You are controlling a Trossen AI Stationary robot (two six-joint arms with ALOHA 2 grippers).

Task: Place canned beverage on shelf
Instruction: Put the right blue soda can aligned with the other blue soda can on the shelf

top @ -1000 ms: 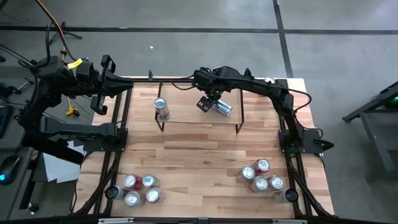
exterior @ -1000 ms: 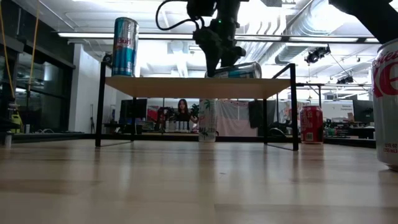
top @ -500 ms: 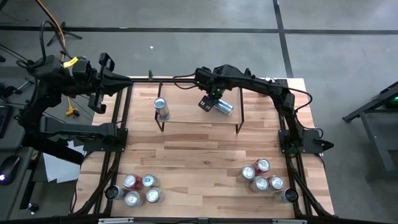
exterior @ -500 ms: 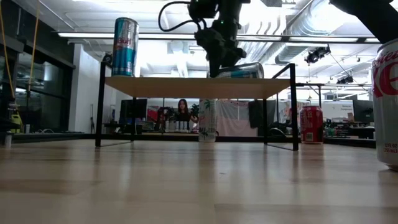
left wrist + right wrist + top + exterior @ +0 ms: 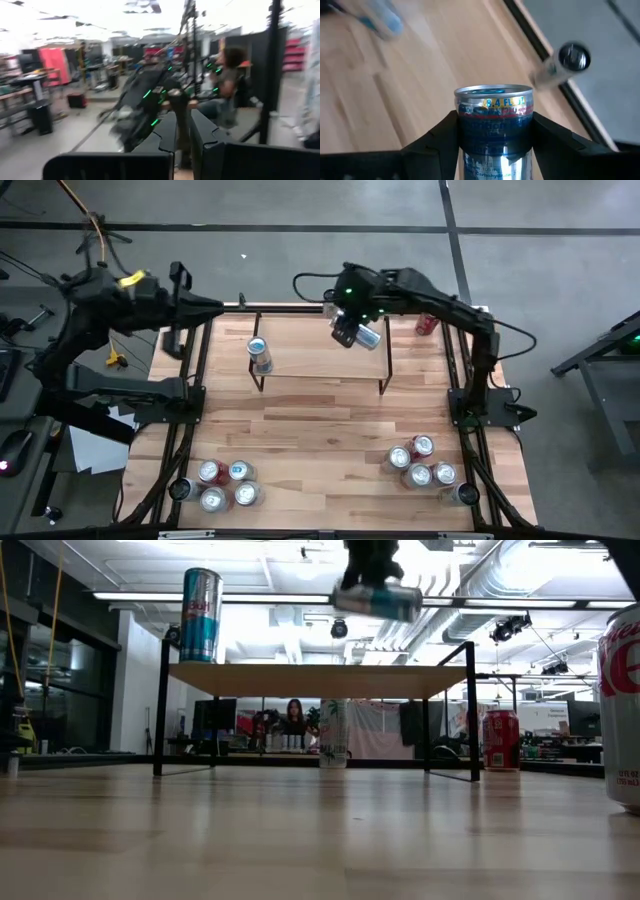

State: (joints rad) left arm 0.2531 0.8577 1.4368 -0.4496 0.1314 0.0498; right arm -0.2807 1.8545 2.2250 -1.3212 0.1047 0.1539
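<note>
One can stands on the shelf's left end; right gripper clamps a second can sideways above the shelf, unplaced; left gripper closed, moving at far left.

The silver-and-blue can carries "8.4 FL" in yellow near its rim (smaller print beneath is unreadable). A silver can at the desk's edge shows large red letters, cut off and unreadable.
</note>
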